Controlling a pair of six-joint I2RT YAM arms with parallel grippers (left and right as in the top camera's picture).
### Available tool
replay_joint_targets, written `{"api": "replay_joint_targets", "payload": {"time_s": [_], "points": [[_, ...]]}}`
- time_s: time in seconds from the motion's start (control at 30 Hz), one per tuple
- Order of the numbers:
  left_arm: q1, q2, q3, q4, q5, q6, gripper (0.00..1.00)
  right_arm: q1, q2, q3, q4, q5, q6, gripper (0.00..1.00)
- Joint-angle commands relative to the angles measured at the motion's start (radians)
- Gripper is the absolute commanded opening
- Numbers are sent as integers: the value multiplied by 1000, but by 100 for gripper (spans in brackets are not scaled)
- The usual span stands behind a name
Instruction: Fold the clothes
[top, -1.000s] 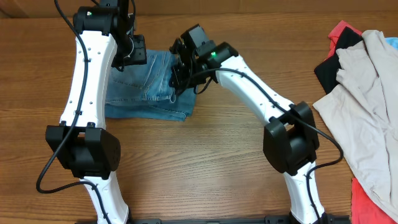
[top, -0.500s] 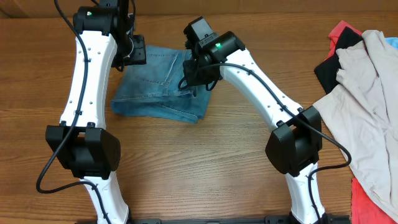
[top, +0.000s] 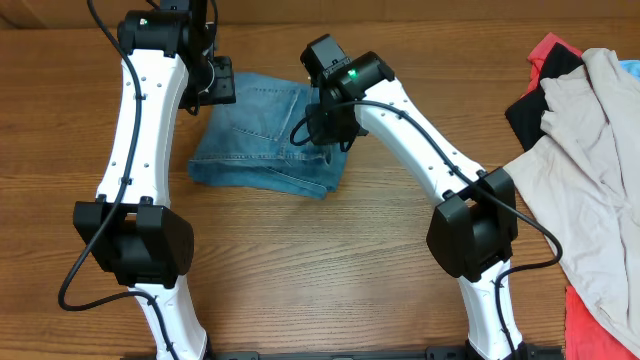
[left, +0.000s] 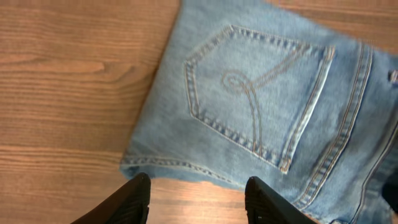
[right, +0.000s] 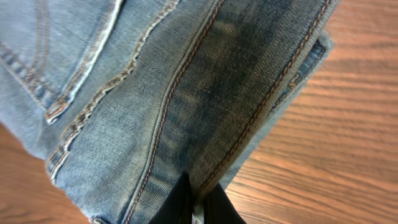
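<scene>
Jeans (top: 265, 135) lie folded flat on the wood counter (top: 330, 260), 1 back pocket (left: 255, 118) facing up. Left claw (left: 198, 202) hangs over the jeans' left edge, released, its 2 fingers (left: 134, 199) spread with nothing between them. Right claw (right: 198, 205) sits at the jeans' right edge, clenched on a stitched denim seam, fingers nearly together. Beige garment (top: 590, 170) lies well right of the jeans, over a black garment (top: 530, 105) and a red one (top: 548, 48).
</scene>
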Motion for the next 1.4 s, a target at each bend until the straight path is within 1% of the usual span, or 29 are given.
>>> {"api": "replay_joint_targets", "payload": {"time_s": [0.0, 0.13, 0.23, 0.37, 0.57, 0.77, 0.9, 1.03, 1.17, 1.23, 1.37], "points": [[4, -31, -24, 40, -13, 20, 52, -6, 2, -42, -2, 62, 25, 7], [3, -22, -101, 108, -10, 20, 50, -9, 2, -79, 3, 62, 49, 8], [3, -22, -190, 177, -10, 20, 51, -16, 3, -97, 6, 62, 55, 8], [3, -21, -348, 315, -10, 19, 50, -31, 3, -127, 7, 62, 77, 8], [3, -21, -503, 465, 17, 19, 52, -48, 3, -178, 18, 63, 80, 8], [3, -21, -633, 563, 16, 19, 52, -59, 3, -231, 28, 73, 125, 8], [3, -21, -719, 622, 16, 20, 53, -70, 3, -259, 27, 73, 125, 9], [4, -21, -737, 638, 15, 20, 53, -70, 3, -280, 28, 72, 125, 11], [20, -23, -685, 620, 16, 20, 55, -70, 3, -283, 3, 64, 125, 11], [35, -23, -645, 598, 16, 20, 56, -70, 3, -283, -19, 35, 125, 11], [71, -23, -569, 558, 16, 20, 57, -58, 3, -283, -34, -96, 129, 11]]}}
